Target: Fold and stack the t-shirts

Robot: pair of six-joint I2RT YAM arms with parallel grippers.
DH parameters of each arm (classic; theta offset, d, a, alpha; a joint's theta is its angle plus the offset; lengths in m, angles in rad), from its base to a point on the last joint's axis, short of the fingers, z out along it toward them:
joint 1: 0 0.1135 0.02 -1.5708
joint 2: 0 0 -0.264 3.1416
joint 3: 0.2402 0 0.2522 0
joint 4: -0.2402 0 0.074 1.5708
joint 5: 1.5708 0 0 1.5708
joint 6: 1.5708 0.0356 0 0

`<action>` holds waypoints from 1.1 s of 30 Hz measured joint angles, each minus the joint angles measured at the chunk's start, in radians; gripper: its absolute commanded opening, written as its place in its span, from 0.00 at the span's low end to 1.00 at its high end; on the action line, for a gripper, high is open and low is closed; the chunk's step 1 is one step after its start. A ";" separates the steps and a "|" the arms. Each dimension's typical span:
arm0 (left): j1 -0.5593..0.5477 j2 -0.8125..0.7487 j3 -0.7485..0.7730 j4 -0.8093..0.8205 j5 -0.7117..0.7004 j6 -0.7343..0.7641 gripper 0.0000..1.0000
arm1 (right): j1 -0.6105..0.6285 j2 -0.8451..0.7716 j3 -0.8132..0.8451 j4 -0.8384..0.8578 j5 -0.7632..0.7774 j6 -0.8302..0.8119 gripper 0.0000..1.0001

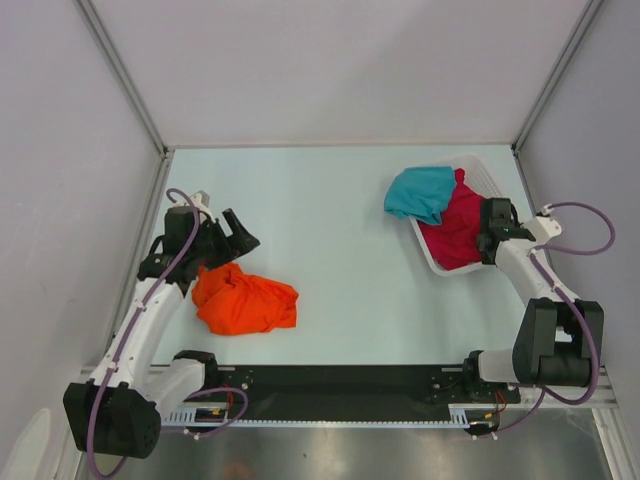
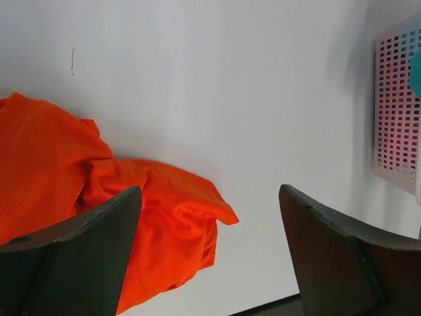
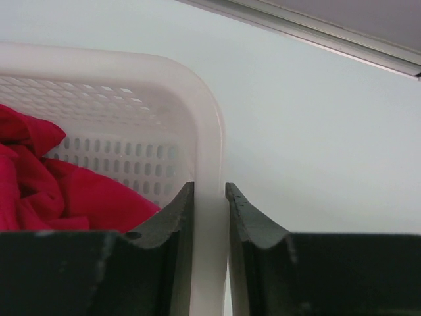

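Observation:
The orange t-shirt [image 1: 245, 303] lies crumpled on the table at the left, and it fills the left side of the left wrist view [image 2: 66, 171]. My left gripper [image 1: 243, 230] [image 2: 209, 189] hovers just beyond it, open wide and holding nothing. The teal t-shirt [image 1: 420, 192] hangs over the far-left rim of the white basket [image 1: 478, 167]. The magenta t-shirt [image 1: 462, 225] [image 3: 39, 178] lies bunched inside the basket. My right gripper [image 1: 489, 236] [image 3: 210, 185] is shut on the basket's rim [image 3: 205, 131], one finger inside the wall and one outside.
The white slotted basket [image 2: 395, 112] sits tilted at the table's right, close to the right wall. Grey walls close in the table on the left, back and right. A black rail [image 1: 340, 380] runs along the near edge between the arm bases.

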 measured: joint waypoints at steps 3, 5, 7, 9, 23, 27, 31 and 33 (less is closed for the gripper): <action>0.000 0.016 0.000 0.004 0.005 0.002 0.90 | 0.026 0.001 0.003 -0.008 -0.001 -0.066 0.48; 0.000 0.027 0.000 0.008 0.007 0.007 0.90 | 0.066 0.001 0.015 -0.038 0.018 -0.113 0.52; 0.000 0.039 0.000 0.009 0.011 0.008 0.90 | 0.108 0.000 0.043 -0.066 0.042 -0.146 0.56; 0.000 0.053 0.000 0.011 0.021 0.009 0.90 | 0.150 -0.003 0.079 -0.083 0.077 -0.174 0.57; 0.000 0.064 0.000 0.023 0.033 0.016 0.90 | 0.430 -0.075 0.233 -0.166 0.205 -0.250 0.58; 0.000 0.064 0.000 0.023 0.033 0.016 0.90 | 0.526 -0.063 0.262 -0.200 0.211 -0.241 0.58; 0.000 0.060 0.000 0.023 0.032 0.016 0.90 | 0.591 -0.038 0.291 -0.219 0.219 -0.231 0.58; 0.000 0.054 0.000 0.023 0.031 0.016 0.90 | 0.619 -0.027 0.303 -0.222 0.224 -0.233 0.58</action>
